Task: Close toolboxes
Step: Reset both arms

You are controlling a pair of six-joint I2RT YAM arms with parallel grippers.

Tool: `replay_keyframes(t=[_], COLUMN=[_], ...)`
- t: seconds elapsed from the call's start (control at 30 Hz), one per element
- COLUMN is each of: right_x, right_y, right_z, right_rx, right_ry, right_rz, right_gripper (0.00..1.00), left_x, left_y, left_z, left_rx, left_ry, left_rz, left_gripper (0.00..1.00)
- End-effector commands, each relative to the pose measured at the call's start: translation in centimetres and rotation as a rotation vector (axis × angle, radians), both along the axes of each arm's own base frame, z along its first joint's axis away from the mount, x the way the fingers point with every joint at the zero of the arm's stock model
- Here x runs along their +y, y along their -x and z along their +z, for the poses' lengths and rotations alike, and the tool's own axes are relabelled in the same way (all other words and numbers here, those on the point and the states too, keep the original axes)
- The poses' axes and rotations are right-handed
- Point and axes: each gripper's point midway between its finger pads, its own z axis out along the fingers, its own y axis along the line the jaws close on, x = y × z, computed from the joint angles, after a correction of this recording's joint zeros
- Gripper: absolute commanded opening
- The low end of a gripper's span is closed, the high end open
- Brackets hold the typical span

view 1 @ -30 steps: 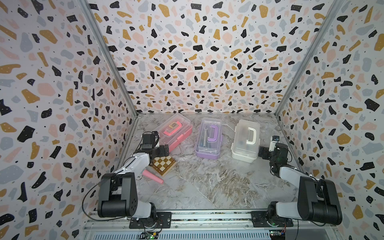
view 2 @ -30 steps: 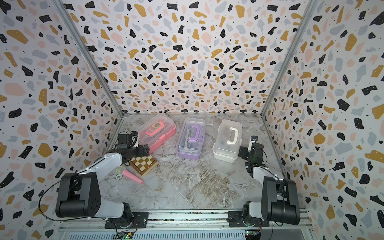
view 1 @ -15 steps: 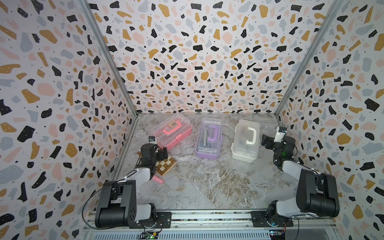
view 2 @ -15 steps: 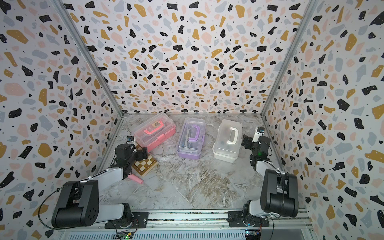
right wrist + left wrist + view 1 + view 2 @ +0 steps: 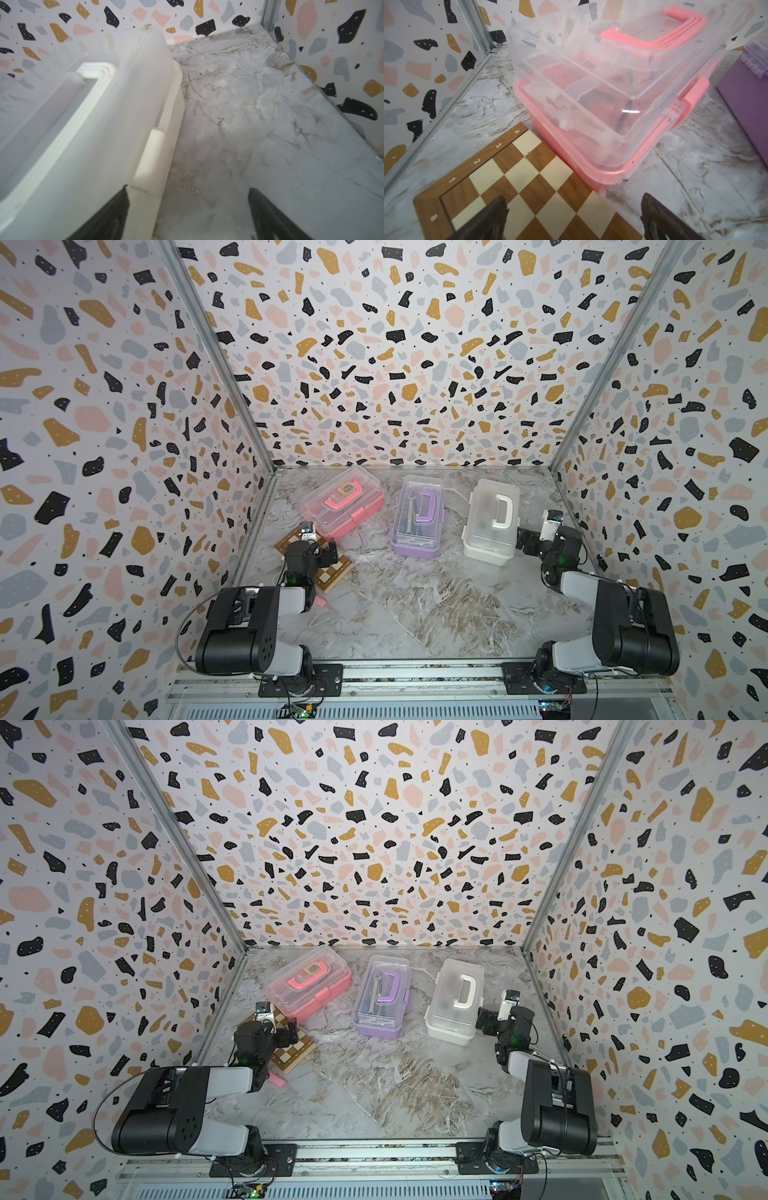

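On the marble-patterned bench (image 5: 415,605), nearest on the left, the left end effector (image 5: 574,205) hangs over a wooden chessboard (image 5: 337,571), fingers spread wide and holding nothing. On the right, the right end effector (image 5: 188,193) is also spread and empty, just beside the white toolbox (image 5: 492,522) on its latch side. Further back, the three toolboxes stand in a row with their lids down: the pink toolbox (image 5: 343,506) just beyond the chessboard, the purple toolbox (image 5: 417,518) in the middle, and the white one on the right.
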Motion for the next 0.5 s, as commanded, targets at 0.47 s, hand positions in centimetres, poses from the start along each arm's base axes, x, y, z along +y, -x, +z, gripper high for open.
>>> replay_keyframes(t=[0.47], right_x=[1.5], right_y=[0.2], right_z=[-1.4], right_rx=[-0.057], right_ry=[0.16], right_rz=[-0.019], right_gripper=[1.0], left_x=[-0.4], left_y=[-1.0], left_z=[1.9], left_rx=[-0.065], left_ry=[-0.029], left_rz=[-0.015], left_gripper=[0.99])
